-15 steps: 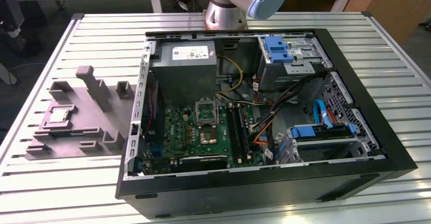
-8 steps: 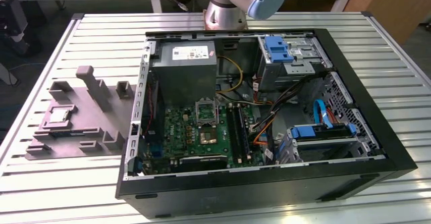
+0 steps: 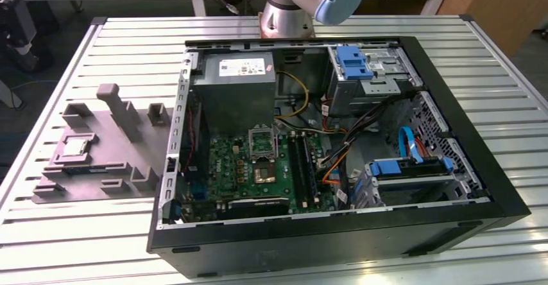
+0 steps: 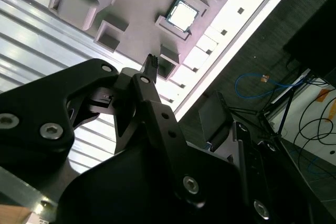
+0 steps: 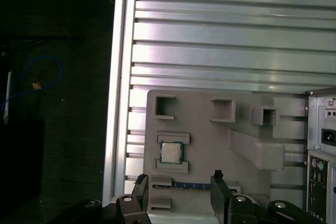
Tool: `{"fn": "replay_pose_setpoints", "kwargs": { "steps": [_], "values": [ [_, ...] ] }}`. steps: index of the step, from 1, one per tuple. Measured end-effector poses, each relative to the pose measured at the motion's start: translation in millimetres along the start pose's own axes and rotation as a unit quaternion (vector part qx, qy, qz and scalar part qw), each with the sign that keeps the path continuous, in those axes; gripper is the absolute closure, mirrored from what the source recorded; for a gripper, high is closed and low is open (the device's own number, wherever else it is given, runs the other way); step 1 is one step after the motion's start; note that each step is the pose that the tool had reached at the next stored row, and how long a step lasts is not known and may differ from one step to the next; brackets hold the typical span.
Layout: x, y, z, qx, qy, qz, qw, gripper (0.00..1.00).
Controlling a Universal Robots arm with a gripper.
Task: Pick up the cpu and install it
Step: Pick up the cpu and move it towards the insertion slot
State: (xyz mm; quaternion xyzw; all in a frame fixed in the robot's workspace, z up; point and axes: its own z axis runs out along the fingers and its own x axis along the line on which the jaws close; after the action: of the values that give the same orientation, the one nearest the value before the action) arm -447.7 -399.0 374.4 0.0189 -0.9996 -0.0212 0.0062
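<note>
The gripper point(image 5: 179, 177) is hovering w/ its fingers point(image 5: 216, 176) partly open, pinching nothing; the frame edge is cutting off most of both fingers. Just beyond the tips, the cpu point(image 5: 170, 152) is lying flat, silvery top up, in a square pocket of the grey holder tray point(image 5: 199, 114), apart from the fingers. In the exterior view, that tray is sitting on the slatted table point(image 3: 154, 28), at the exterior view's left of the open PC case point(image 3: 342, 233). Inside, the grey power supply box point(image 3: 233, 102) is showing a white label point(image 3: 244, 67); its print can't be made out. Farthest back, the arm's base point(image 3: 287, 15) is running out of frame.
</note>
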Motion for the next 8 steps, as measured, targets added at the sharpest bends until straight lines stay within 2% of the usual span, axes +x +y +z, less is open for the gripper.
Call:
{"fn": "replay_pose_setpoints", "kwargs": {
  "steps": [4,8],
  "values": [
    [0.4,0.0,2.0,0.0,-0.0002,0.003,1.0,0.41],
    [0.8,-2.0,8.3,0.0,-0.0001,0.003,1.0,0.41]
  ]
}}
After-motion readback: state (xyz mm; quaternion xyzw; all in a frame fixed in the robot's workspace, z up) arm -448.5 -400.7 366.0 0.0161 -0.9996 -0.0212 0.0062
